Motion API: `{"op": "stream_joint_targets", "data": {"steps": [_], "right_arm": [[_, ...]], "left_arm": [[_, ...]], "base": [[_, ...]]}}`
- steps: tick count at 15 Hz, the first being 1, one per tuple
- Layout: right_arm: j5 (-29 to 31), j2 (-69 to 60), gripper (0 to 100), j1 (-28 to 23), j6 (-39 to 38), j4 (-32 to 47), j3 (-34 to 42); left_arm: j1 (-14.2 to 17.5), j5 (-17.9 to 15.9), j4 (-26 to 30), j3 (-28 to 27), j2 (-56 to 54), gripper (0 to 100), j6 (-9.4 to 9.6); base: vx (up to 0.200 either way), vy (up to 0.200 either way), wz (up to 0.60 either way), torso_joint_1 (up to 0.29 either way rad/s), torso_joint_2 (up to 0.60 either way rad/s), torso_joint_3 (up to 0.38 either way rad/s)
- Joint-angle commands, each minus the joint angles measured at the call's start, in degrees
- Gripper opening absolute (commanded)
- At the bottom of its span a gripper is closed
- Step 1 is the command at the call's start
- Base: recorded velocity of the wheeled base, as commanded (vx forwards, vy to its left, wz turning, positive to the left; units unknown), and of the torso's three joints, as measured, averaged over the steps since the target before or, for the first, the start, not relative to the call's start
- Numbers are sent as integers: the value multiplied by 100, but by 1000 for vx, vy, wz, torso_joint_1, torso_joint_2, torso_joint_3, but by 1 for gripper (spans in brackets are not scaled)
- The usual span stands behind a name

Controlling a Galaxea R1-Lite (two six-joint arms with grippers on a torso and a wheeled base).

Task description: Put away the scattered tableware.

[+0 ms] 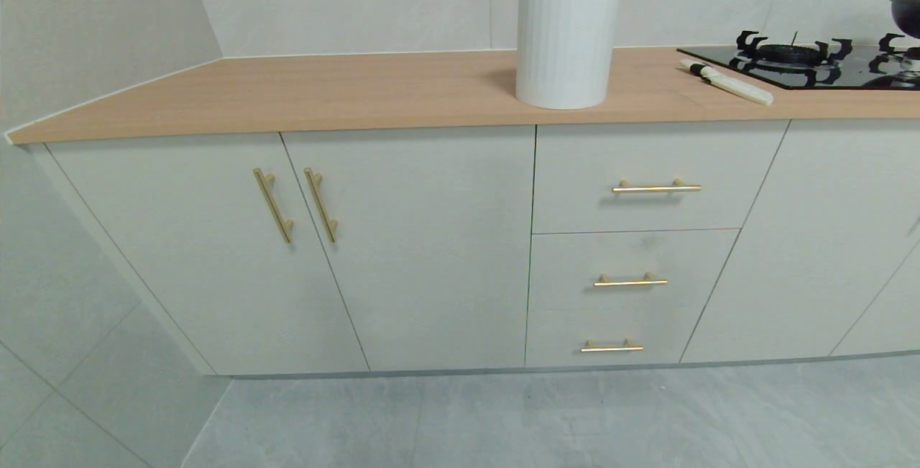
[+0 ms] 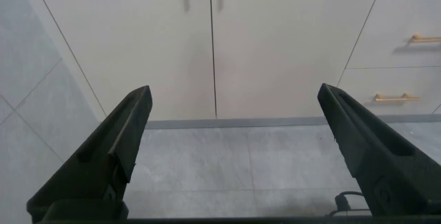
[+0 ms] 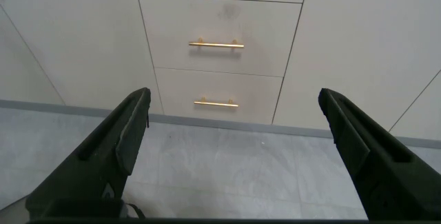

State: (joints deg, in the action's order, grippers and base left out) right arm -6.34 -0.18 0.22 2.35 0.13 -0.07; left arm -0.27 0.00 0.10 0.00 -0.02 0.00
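A knife with a cream handle (image 1: pixel 726 82) lies on the wooden countertop (image 1: pixel 323 90) beside the black stove (image 1: pixel 805 65) at the right. A tall white ribbed cylinder container (image 1: pixel 568 28) stands on the counter left of it. My left gripper (image 2: pixel 234 103) is open, low above the grey floor, facing the double cabinet doors (image 2: pixel 207 38). My right gripper (image 3: pixel 234 107) is open too, low before the two lower drawers (image 3: pixel 219 45). Nothing is between either pair of fingers.
Below the counter are two cabinet doors with gold handles (image 1: pixel 295 205) and a stack of three shut drawers (image 1: pixel 632 238). A dark pot (image 1: pixel 907 16) sits on the stove at the far right. Tiled wall closes off the left; grey floor (image 1: pixel 503 418) lies in front.
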Motion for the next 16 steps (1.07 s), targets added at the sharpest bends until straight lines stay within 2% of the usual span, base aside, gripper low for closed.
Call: {"op": "stream_joint_targets", "data": {"steps": [1, 9, 16], "right_arm": [[1, 18, 100, 4, 2, 22, -1], [1, 18, 100, 4, 11, 22, -1], [1, 18, 100, 4, 2, 22, -1]], "left_arm": [[0, 0, -1, 0, 2, 100, 0], [0, 0, -1, 0, 2, 100, 0], [0, 0, -1, 0, 2, 100, 0]], "base": [[0, 0, 0, 0, 0, 0], [0, 0, 0, 0, 0, 0], [200, 0, 0, 1, 1, 1]]}}
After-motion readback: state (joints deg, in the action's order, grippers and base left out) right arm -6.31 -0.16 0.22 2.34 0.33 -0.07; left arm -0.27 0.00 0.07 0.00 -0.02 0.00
